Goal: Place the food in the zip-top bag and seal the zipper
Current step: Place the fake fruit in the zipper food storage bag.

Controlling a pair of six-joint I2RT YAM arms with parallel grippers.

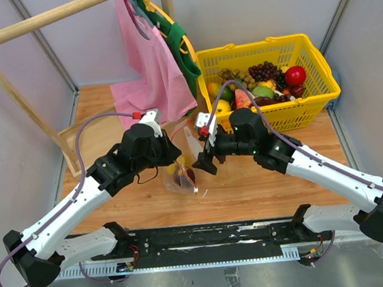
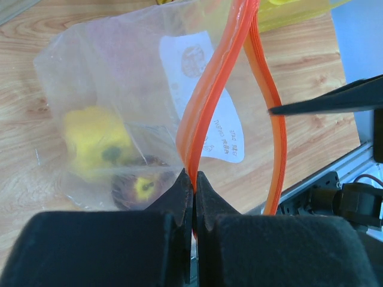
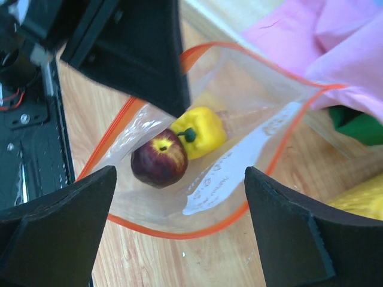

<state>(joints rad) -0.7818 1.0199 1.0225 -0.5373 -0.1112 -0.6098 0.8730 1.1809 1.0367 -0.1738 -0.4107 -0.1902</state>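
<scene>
A wooden rack [image 1: 28,23] stands at the far left of the worktop [image 1: 264,184], with a pink cloth bag [image 1: 153,72] and a green one [image 1: 184,56] hanging from its rail.

The left hand [image 2: 192,178] reaches in toward the middle. Its fingers are pressed together on one side of the zipper [image 2: 210,95], pinching the red-orange strip between their tips. The other side of the strip bows away to the right, so the mouth gapes.

The zip-top bag [image 1: 181,170] rests on the worktop between the two hands, near the front edge and well short of the basket. Its whitish label [image 2: 203,89] shows through the clear plastic. Inside lie a yellow pepper [image 3: 200,131] and a red apple [image 3: 158,158], touching each other at the bottom of the bag.

The right hand [image 3: 179,173] hangs over the open mouth with its fingers spread wide and nothing between them. In the left wrist view one dark fingertip comes just beside the free side of the strip; whether it touches cannot be told from there.

At the far right sits a yellow basket [image 1: 325,78] holding dark grapes [image 1: 264,72], a red fruit [image 1: 295,75] and other toy produce.
</scene>
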